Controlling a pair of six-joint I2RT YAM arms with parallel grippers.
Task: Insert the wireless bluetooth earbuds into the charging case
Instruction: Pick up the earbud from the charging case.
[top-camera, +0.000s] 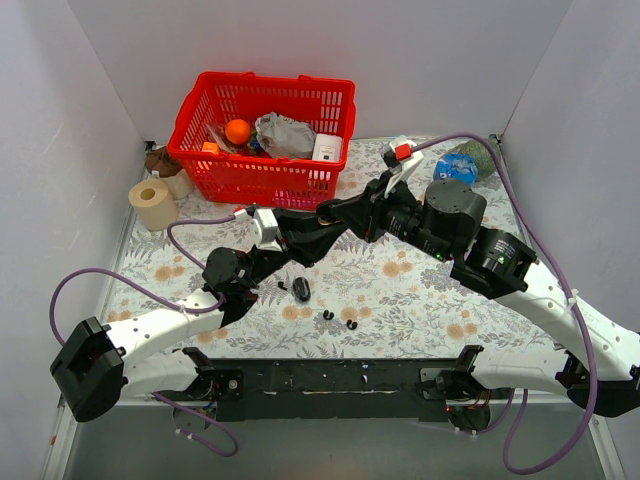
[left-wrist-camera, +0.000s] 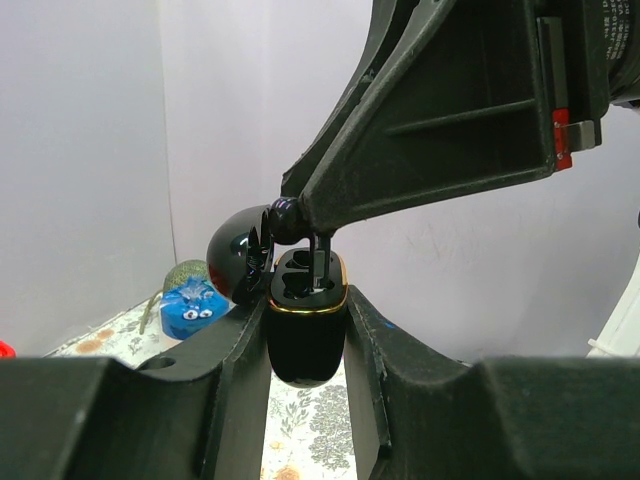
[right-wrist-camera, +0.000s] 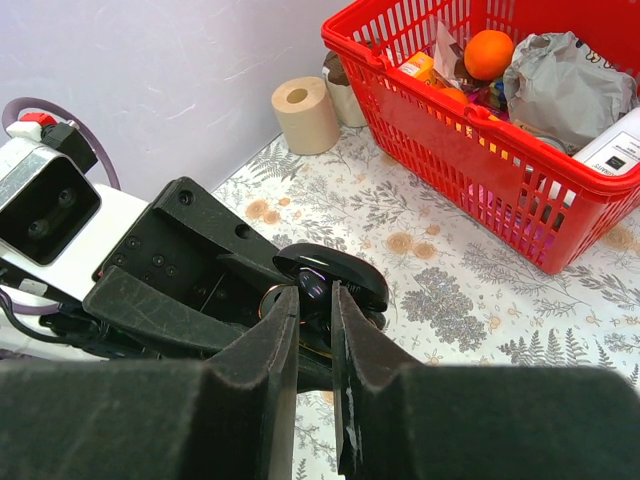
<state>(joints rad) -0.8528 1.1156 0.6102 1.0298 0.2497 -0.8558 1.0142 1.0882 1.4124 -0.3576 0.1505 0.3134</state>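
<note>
My left gripper (left-wrist-camera: 305, 320) is shut on the charging case (left-wrist-camera: 305, 345), a black shell with a gold rim. The case is held upright above the table with its lid (left-wrist-camera: 238, 262) swung open to the left. My right gripper (right-wrist-camera: 314, 292) comes in from above, shut on a small glossy black earbud (right-wrist-camera: 316, 283). The earbud's lower end (left-wrist-camera: 320, 268) sits at the case's right socket. In the top view both grippers meet mid-table (top-camera: 312, 232). Two tiny black bits (top-camera: 328, 315) and a similar bit (top-camera: 351, 325) lie on the flowered cloth.
A larger black rounded piece (top-camera: 301, 290) lies under the arms. A red basket (top-camera: 262, 175) full of items stands at the back. A paper roll (top-camera: 152, 203) stands at the back left and a blue-green toy (top-camera: 465, 163) at the back right. White walls close in three sides.
</note>
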